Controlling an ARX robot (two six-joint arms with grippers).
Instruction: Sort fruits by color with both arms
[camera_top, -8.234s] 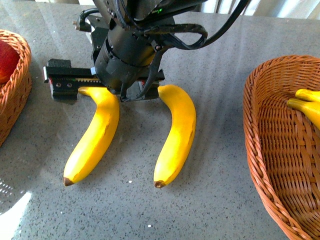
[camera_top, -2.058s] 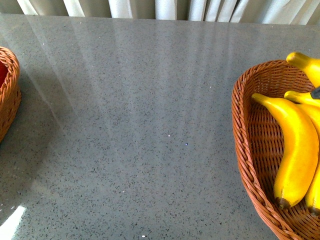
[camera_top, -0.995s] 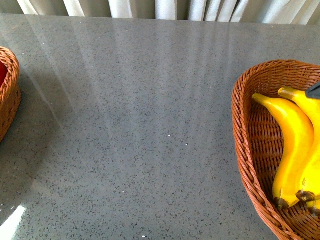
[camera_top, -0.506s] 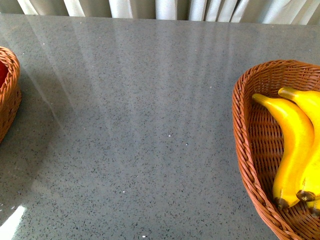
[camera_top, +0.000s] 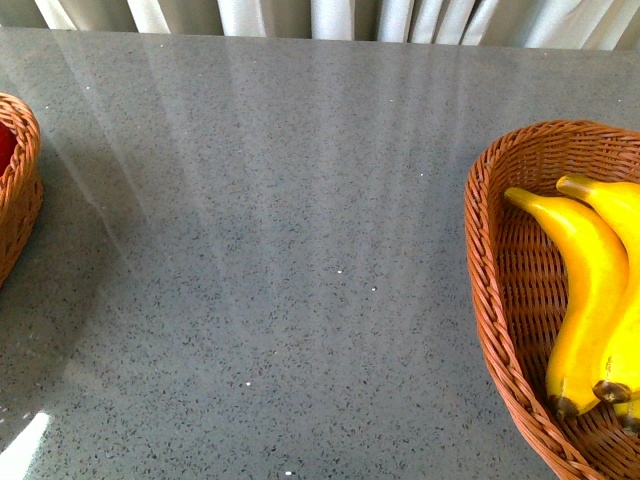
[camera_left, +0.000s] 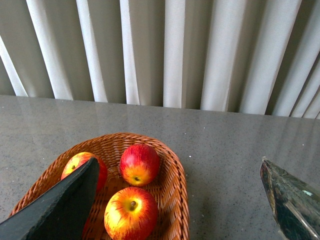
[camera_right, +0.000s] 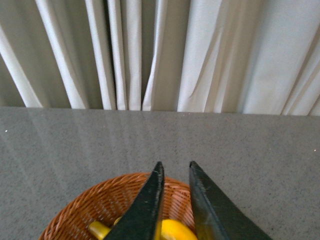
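The sorting looks finished, or nearly so. In the front view two bananas (camera_top: 590, 290) lie side by side in the wicker basket (camera_top: 485, 300) at the right edge of the worktop (camera_top: 290, 250), brown tips toward the near edge. The left wrist view shows three apples (camera_left: 139, 164) together in a second basket (camera_left: 177, 190), which sits at the left edge. No fruit lies loose on the grey surface between the baskets, so nothing visible is left to move.

The left gripper (camera_left: 180, 200) hangs above the apple basket with its jaws wide apart and nothing between them. The right gripper (camera_right: 175, 200) hovers over the banana basket with its jaws close together, a narrow gap showing, gripping nothing. The whole middle of the worktop, back to the curtain (camera_right: 165, 50) at the far edge, is open for both arms to pull back.
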